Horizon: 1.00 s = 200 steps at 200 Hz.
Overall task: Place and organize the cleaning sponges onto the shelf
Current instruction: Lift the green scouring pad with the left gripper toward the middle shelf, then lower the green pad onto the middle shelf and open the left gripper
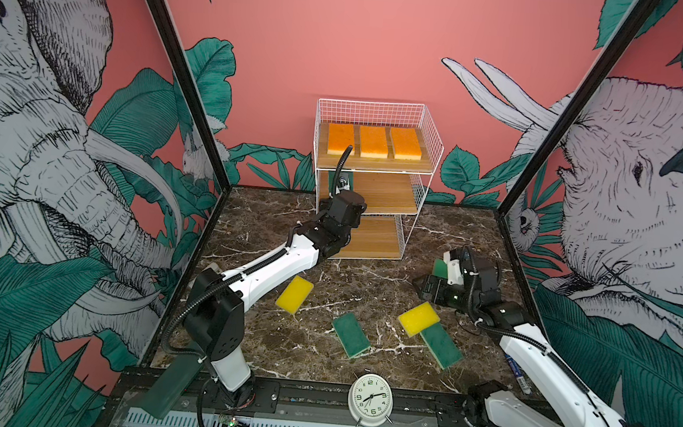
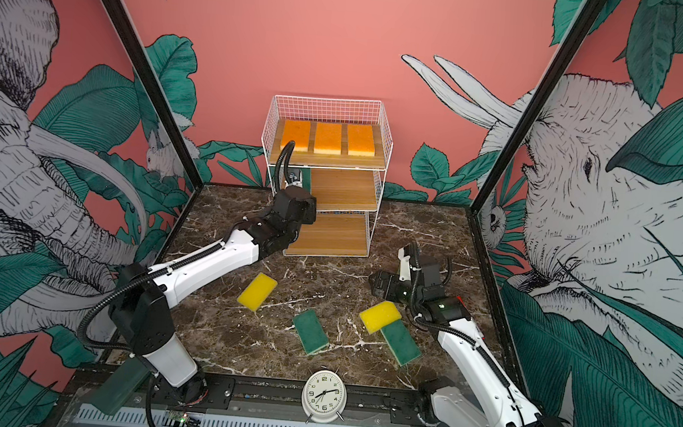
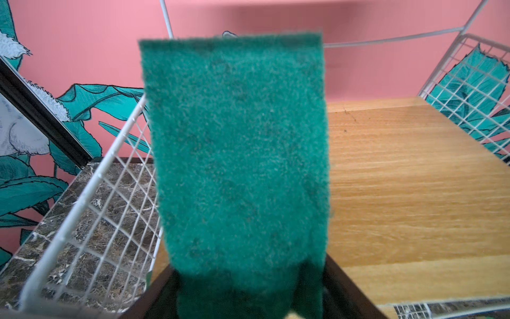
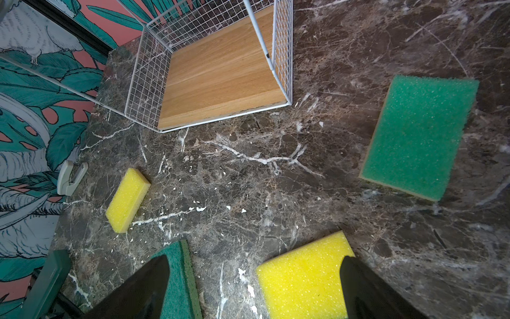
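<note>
white alarm clock (image 1: 370, 399) at tabletop front edge. left jaws around dark green rectangular sponge (image 3: 237, 154), at left edge of middle board in white wire shelf (image 1: 430, 146), can't tell if clamped. right jaws spread wide, empty.

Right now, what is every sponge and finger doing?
orange sponges, three in a row on the top tier of the shelf
dark green sponge, between the left fingers over the middle board
right fingers, open above the table
yellow sponge, alone on the table
other yellow sponge, lying partly on a green sponge
middle green sponge, flat on the table
far green sponge, flat on the table
</note>
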Each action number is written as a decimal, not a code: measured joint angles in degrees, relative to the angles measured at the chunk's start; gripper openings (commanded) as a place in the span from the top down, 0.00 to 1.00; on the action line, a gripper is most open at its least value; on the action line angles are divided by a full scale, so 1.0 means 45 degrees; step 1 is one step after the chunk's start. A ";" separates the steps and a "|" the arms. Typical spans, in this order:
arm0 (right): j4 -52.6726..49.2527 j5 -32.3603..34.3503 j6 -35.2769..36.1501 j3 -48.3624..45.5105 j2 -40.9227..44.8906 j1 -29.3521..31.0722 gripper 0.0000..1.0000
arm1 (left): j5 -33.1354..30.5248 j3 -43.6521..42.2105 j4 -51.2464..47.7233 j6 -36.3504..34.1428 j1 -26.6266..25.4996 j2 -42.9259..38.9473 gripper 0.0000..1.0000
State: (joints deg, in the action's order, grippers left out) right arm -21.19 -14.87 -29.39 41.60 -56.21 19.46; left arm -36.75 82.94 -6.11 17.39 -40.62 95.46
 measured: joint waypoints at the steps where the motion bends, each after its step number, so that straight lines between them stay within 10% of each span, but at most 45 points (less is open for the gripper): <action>1: 0.0000 0.0000 0.0000 0.0000 0.0000 0.0000 0.01 | -0.0005 0.0010 0.0000 0.0000 0.0000 0.0005 0.28; 200: 0.0175 -0.0083 -0.0005 0.0000 0.0005 0.0010 0.01 | 0.0787 -0.0180 -0.0034 0.0223 0.0325 -0.0092 0.17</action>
State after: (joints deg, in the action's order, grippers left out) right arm -20.40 -15.25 -29.41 41.60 -56.18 19.51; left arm -33.21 82.13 -6.26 18.39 -39.16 95.04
